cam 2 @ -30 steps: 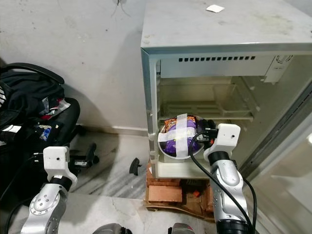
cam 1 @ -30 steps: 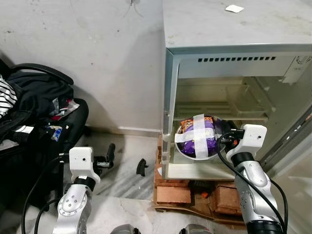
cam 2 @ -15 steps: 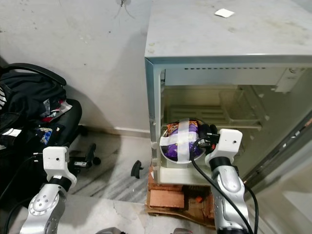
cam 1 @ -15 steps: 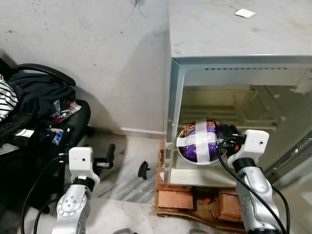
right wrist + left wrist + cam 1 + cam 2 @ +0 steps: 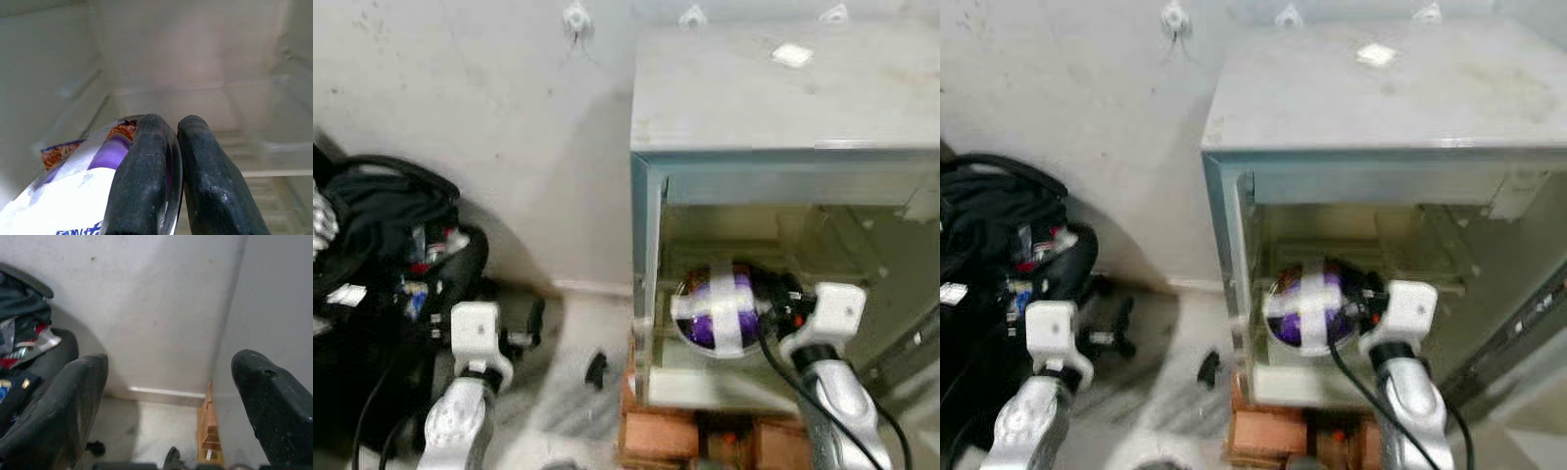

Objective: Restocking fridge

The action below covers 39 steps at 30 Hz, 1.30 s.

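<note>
The small fridge [image 5: 783, 127] stands open on a base of bricks [image 5: 666, 446] against the pale wall; a scrap of white paper [image 5: 792, 55] lies on its flat top; the whole scene is a little blurred. The right tool [image 5: 171, 161] reaches into the lower compartment, its two black fingers [image 5: 142, 176] pressed close together and pinching the rim of a clear bowl [image 5: 724, 308]; the bowl holds purple and orange packets and is crossed with strips of white tape; it sits just inside the fridge opening, near the left wall of the cabinet, above the bottom shelf [image 5: 705, 387]; I cannot tell whether it touches the shelf. The fridge interior behind it is pale and bare-looking, with a shelf ledge further back. The left tool [image 5: 166, 396] hangs low beside the fridge, its fingers [image 5: 73, 401] spread wide apart and holding nothing, pointed toward the wall and floor; to the left stands a black chair [image 5: 401, 255] heaped with dark clothes and bags.
</note>
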### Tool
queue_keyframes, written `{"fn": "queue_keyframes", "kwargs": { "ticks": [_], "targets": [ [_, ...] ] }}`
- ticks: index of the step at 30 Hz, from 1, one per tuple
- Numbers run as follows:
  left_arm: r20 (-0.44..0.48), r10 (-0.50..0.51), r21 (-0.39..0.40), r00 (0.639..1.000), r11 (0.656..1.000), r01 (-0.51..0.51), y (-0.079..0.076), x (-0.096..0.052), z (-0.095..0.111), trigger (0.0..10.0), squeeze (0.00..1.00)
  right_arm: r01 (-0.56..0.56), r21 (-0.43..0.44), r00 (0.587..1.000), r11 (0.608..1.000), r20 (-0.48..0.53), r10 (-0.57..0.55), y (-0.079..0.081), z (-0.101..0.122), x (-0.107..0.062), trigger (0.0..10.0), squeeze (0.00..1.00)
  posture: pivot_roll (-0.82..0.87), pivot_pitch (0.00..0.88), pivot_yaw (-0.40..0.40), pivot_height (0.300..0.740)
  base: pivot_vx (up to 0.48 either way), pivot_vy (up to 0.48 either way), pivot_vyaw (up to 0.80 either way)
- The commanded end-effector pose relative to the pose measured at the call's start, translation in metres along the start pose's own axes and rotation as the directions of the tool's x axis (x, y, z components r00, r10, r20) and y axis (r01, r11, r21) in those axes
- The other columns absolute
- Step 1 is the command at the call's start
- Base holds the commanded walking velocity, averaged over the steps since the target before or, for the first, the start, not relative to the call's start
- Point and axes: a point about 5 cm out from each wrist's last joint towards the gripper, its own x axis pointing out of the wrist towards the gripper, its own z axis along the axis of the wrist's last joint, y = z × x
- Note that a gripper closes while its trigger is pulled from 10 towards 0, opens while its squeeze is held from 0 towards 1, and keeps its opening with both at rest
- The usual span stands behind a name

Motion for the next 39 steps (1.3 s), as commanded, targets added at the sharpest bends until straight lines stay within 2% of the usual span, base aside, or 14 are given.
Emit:
{"fn": "queue_keyframes", "kwargs": {
  "ticks": [1, 5, 14, 15, 16, 17, 19, 21, 23, 29, 35, 39],
  "targets": [
    [-0.002, 0.016, 0.002, 1.000, 1.000, -0.016, 0.004, 0.000, 0.001, 10.0, 0.00, -0.016, 0.002, 0.999, 1.000, 0.035, 0.016, 0.003, 0.009, 0.004, 10.0, 0.00, -0.06, 0.007, 0.059, 0.740, 0.000, 0.000, 0.00],
    [-0.002, 0.018, 0.002, 1.000, 1.000, -0.018, 0.003, -0.001, 0.002, 10.0, 0.00, -0.016, 0.003, 0.999, 1.000, 0.037, 0.016, 0.003, 0.011, 0.006, 10.0, 0.00, -0.05, 0.014, 0.056, 0.740, 0.000, 0.000, 0.00],
    [-0.003, 0.039, 0.002, 0.999, 0.999, -0.039, 0.006, -0.010, 0.007, 10.0, 0.00, -0.038, 0.003, 0.997, 0.999, 0.064, 0.038, 0.014, 0.016, 0.048, 10.0, 0.00, 0.02, 0.081, 0.040, 0.740, 0.000, 0.000, 0.00],
    [-0.003, 0.039, 0.002, 0.999, 0.999, -0.039, 0.006, -0.010, 0.007, 10.0, 0.00, -0.038, 0.003, 0.997, 0.999, 0.064, 0.038, 0.014, 0.016, 0.048, 10.0, 0.00, 0.02, 0.081, 0.040, 0.740, 0.000, 0.000, 0.00],
    [-0.002, 0.048, 0.004, 0.999, 0.999, -0.048, 0.008, -0.012, 0.007, 10.0, 0.00, -0.027, 0.011, 0.998, 1.000, 0.065, 0.027, 0.014, 0.018, 0.057, 10.0, 0.00, 0.03, 0.090, 0.036, 0.740, 0.000, 0.000, 0.00],
    [-0.002, 0.048, 0.004, 0.999, 0.999, -0.048, 0.008, -0.012, 0.007, 10.0, 0.00, -0.027, 0.011, 0.998, 1.000, 0.065, 0.027, 0.014, 0.018, 0.057, 10.0, 0.00, 0.03, 0.090, 0.036, 0.740, 0.000, 0.000, 0.00],
    [-0.006, 0.063, 0.005, 0.998, 0.998, -0.063, 0.010, -0.015, 0.008, 10.0, 0.00, -0.005, 0.018, 0.998, 1.000, 0.068, 0.004, 0.012, 0.020, 0.069, 10.0, 0.00, 0.04, 0.099, 0.032, 0.740, 0.000, 0.000, 0.00],
    [-0.006, 0.066, 0.005, 0.998, 0.998, -0.066, 0.010, -0.017, 0.009, 10.0, 0.00, 0.000, 0.023, 0.998, 1.000, 0.070, -0.002, 0.012, 0.020, 0.074, 10.0, 0.00, 0.05, 0.104, 0.032, 0.740, 0.000, 0.000, 0.00],
    [-0.006, 0.071, 0.007, 0.997, 0.997, -0.071, 0.009, -0.023, 0.011, 10.0, 0.00, 0.023, 0.038, 0.997, 0.999, 0.072, -0.026, 0.010, 0.024, 0.089, 10.0, 0.00, 0.09, 0.120, 0.024, 0.740, 0.000, 0.000, 0.00],
    [-0.003, 0.113, 0.020, 0.994, 0.993, -0.113, 0.014, -0.032, 0.017, 10.0, 0.00, 0.059, 0.049, 0.996, 0.997, 0.062, -0.062, 0.008, 0.027, 0.106, 10.0, 0.00, 0.14, 0.152, 0.011, 0.740, 0.000, 0.000, 0.00],
    [-0.019, 0.136, 0.030, 0.990, 0.990, -0.136, 0.017, -0.044, 0.020, 10.0, 0.00, 0.079, 0.023, 0.996, 0.997, 0.041, -0.080, 0.023, 0.031, 0.126, 10.0, 0.00, 0.18, 0.182, -0.001, 0.740, 0.000, 0.000, 0.00],
    [-0.021, 0.140, 0.037, 0.990, 0.990, -0.139, 0.017, -0.048, 0.022, 10.0, 0.00, 0.115, 0.026, 0.993, 0.993, 0.026, -0.115, 0.030, 0.034, 0.134, 10.0, 0.00, 0.21, 0.196, -0.003, 0.740, 0.000, 0.000, 0.00]
  ]
}}
